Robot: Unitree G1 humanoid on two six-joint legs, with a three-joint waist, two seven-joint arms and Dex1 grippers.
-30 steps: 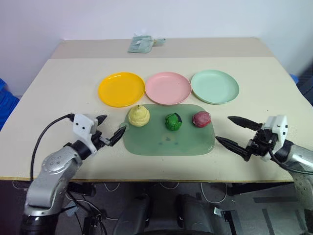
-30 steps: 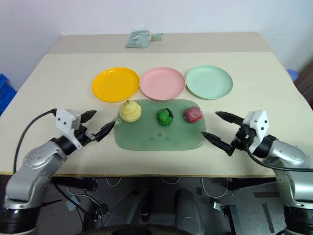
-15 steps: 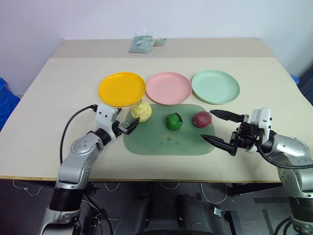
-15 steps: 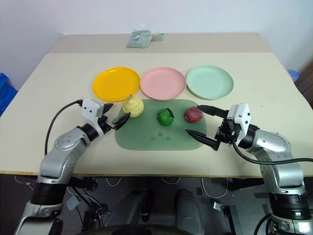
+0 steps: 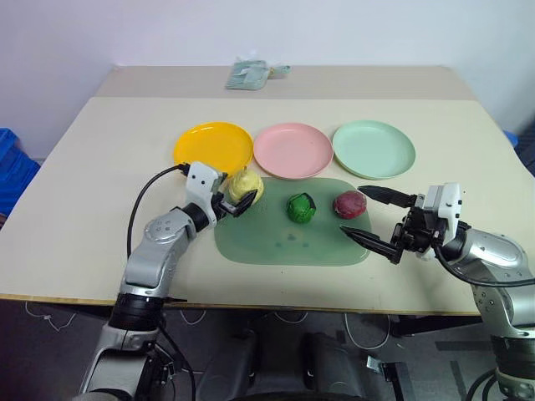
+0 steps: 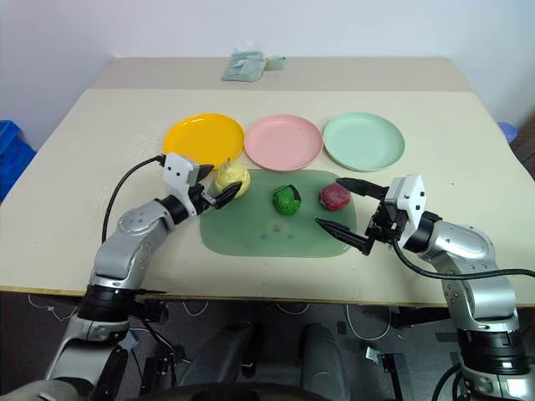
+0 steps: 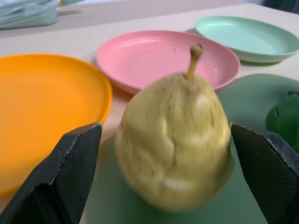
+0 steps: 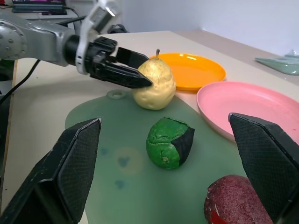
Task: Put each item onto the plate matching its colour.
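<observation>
Right claw [image 5: 374, 220]: fingers spread, empty, beside the maroon ball [image 5: 347, 204] on the green mat [image 5: 284, 242]. Left claw [image 5: 237, 199]: fingers astride the yellow pear [image 5: 248, 184], contact not discernible. Green ball [image 5: 299, 208] lies mid-mat. Beyond, on the worktop [image 5: 109, 167]: yellow plate [image 5: 212, 147], pink plate [image 5: 292, 150], mint plate [image 5: 373, 149], all empty.

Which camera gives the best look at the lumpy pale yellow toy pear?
The left wrist view: the lumpy pale yellow toy pear stands close up, stem and dimples visible. The head views show it small; the right wrist view shows its side, partly behind the left tool.
</observation>
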